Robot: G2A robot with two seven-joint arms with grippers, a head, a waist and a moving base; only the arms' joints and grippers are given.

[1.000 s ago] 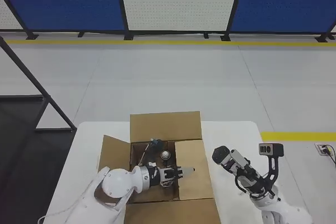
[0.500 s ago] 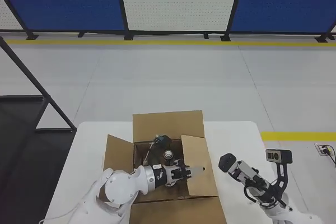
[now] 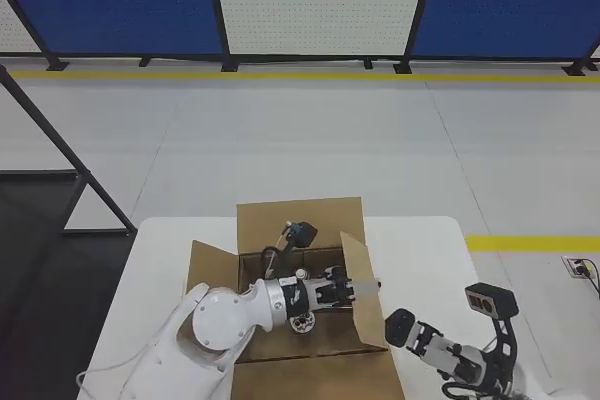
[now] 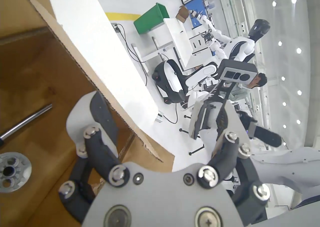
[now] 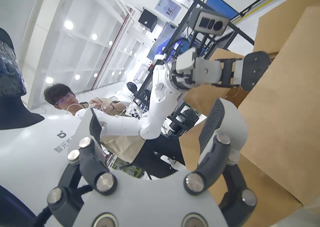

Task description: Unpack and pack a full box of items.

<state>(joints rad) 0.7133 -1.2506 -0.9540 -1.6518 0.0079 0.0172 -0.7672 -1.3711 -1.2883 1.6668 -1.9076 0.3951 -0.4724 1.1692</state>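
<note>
The cardboard box (image 3: 300, 215) stands open on the white table (image 3: 430, 250). Its right flap (image 3: 363, 300) stands nearly upright. My left gripper (image 3: 358, 289) is open and straddles that flap's top edge (image 4: 75, 45), one finger (image 4: 100, 112) inside the box and the other (image 4: 215, 117) outside. Inside the box lie a round metal part (image 4: 10, 170) and a thin rod (image 4: 27, 120). My right gripper (image 3: 400, 328) hangs open and holds nothing, low at the box's front right corner. The right wrist view has the left gripper (image 5: 240, 72) at the flap (image 5: 280, 112).
The box's left flap (image 3: 212, 268) and front flap (image 3: 310, 378) lie spread outward. A black metal rack (image 3: 40, 150) stands left of the table. Bare table top runs along the box's right side.
The right flap has swung from lying flat over the box to nearly upright as my left gripper moved right. My right arm has drawn back toward the table's front edge.
</note>
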